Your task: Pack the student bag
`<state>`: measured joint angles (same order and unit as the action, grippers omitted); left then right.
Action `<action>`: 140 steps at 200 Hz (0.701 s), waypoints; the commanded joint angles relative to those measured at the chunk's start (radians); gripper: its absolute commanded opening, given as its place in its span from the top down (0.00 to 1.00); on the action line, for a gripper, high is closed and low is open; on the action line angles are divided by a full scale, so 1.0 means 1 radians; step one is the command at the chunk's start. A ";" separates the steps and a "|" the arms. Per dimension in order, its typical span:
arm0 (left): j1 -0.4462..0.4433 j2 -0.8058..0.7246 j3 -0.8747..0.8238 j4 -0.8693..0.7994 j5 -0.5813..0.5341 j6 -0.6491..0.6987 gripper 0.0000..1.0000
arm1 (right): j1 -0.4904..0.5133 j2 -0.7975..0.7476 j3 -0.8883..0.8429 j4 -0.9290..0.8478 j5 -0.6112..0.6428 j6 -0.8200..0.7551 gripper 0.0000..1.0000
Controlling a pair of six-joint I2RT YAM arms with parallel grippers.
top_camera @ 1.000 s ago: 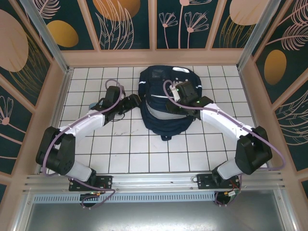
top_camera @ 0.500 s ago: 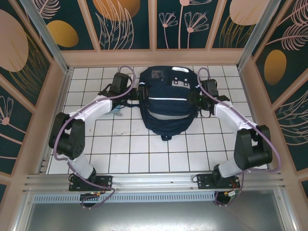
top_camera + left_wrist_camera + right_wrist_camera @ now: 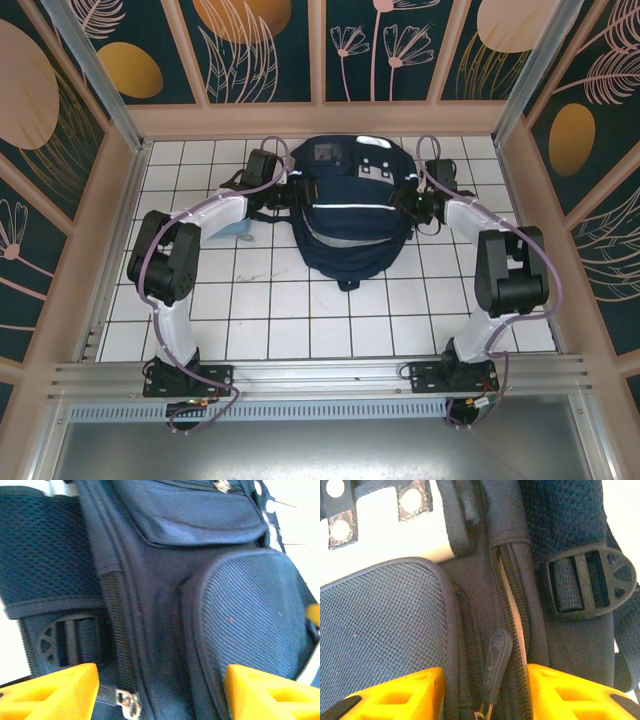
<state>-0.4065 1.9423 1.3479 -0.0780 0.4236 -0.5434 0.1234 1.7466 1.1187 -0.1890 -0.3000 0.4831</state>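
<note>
At opposite flanks of the large navy-blue fabric backpack (image 3: 350, 225) on the white tiled table (image 3: 250, 300), the left gripper (image 3: 290, 190) and right gripper (image 3: 408, 203) are being held. Left wrist: its side is being straddled by released yellow fingers (image 3: 50, 692). Right wrist: its black zipper pull (image 3: 496, 655) is being bracketed by parted jaws.

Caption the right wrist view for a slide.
Right gripper straddling the student bag's zipper pull, strap buckle alongside.

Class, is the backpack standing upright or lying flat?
Lying flat: the backpack shows its striped front upward on the table.
</note>
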 commanded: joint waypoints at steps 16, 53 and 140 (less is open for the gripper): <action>0.003 -0.023 0.024 -0.036 -0.020 0.107 0.27 | -0.035 0.135 0.151 0.031 0.041 -0.140 0.56; 0.022 -0.102 -0.013 -0.082 -0.125 0.328 0.20 | -0.048 0.092 0.212 0.012 0.024 -0.175 0.54; 0.042 -0.117 -0.064 -0.165 -0.171 0.858 0.25 | -0.040 -0.208 -0.020 0.056 -0.110 -0.106 0.43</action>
<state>-0.3698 1.7885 1.2530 -0.1783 0.2733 0.1238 0.0803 1.6077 1.1618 -0.1593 -0.3428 0.3511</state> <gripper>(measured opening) 0.757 0.565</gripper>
